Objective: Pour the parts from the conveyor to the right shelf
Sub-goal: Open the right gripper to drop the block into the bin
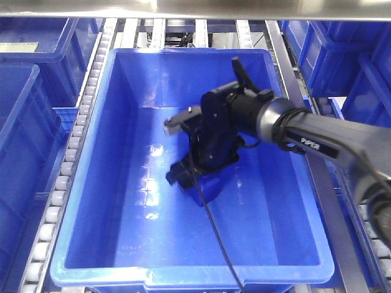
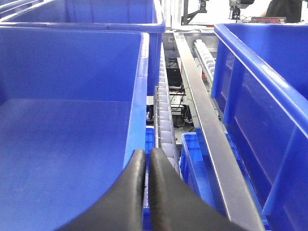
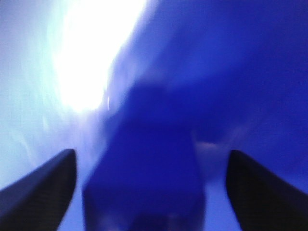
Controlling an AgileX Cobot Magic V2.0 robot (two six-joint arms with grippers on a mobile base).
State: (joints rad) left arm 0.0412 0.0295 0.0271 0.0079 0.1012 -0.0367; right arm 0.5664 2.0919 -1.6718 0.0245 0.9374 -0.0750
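On the right shelf (image 1: 72, 149), with its lanes of whitish rollers, stands a big blue crate (image 1: 116, 220). My right arm reaches down into it. The right gripper (image 1: 194, 179) hangs just over the crate floor, open. A small blue part (image 1: 211, 188) lies at its tips. In the right wrist view the blurred part (image 3: 149, 185) sits between the two black fingers (image 3: 45, 185), with a gap on each side. The left gripper (image 2: 147, 155) is shut on nothing, over the rim between a crate (image 2: 67, 144) and the roller lane (image 2: 165, 120). The conveyor is out of view.
More blue crates fill the neighbouring lanes at left (image 1: 24, 91) and right (image 1: 360, 67). A steel shelf beam (image 1: 201, 7) crosses overhead. In the left wrist view a steel rail (image 2: 204, 115) runs between lanes, with another crate (image 2: 269, 96) at right and smaller bins below.
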